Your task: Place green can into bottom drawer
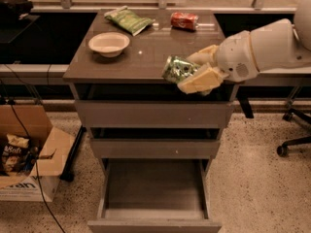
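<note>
My gripper (pixel 194 70) is shut on the green can (pixel 176 69), which lies on its side between the pale fingers. It hangs in the air at the front edge of the cabinet top, right of centre. The white arm reaches in from the right. The bottom drawer (pixel 154 222) is pulled open far below, its grey inside bare. The can is above the drawer's right half, with the two shallower drawers between them.
On the cabinet top (pixel 97 67) are a white bowl (pixel 109 43), a flat green snack bag (pixel 128 20) and a red can (pixel 184 20) lying at the back. A cardboard box (pixel 24 154) stands on the floor at left. An office chair base (pixel 291 142) is at right.
</note>
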Available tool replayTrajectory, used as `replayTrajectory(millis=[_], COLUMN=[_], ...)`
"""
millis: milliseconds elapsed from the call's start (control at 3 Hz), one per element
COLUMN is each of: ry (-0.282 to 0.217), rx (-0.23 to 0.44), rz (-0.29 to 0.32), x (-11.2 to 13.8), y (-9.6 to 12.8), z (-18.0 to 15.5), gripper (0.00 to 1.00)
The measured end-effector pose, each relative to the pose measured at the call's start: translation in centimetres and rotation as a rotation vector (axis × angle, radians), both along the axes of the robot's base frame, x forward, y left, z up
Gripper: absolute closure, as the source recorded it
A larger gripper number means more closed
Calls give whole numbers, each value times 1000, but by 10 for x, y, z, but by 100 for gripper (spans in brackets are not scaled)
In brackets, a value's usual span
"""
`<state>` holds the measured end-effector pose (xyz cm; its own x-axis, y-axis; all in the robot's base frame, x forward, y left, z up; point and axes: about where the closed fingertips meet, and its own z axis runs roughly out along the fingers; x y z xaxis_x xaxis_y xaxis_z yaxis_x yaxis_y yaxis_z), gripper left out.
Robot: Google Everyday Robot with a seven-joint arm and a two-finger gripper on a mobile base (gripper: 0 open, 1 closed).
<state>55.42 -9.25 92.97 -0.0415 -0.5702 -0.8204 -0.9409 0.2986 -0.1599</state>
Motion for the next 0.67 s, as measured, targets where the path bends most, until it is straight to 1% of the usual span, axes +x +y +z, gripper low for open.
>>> replayTrajectory(millis=[333,667], ry=[108,264], rx=[-29,-3], rz=[-27,-57], x=[-39,-48], y=[14,36], z=[-50,-129], gripper=[100,100])
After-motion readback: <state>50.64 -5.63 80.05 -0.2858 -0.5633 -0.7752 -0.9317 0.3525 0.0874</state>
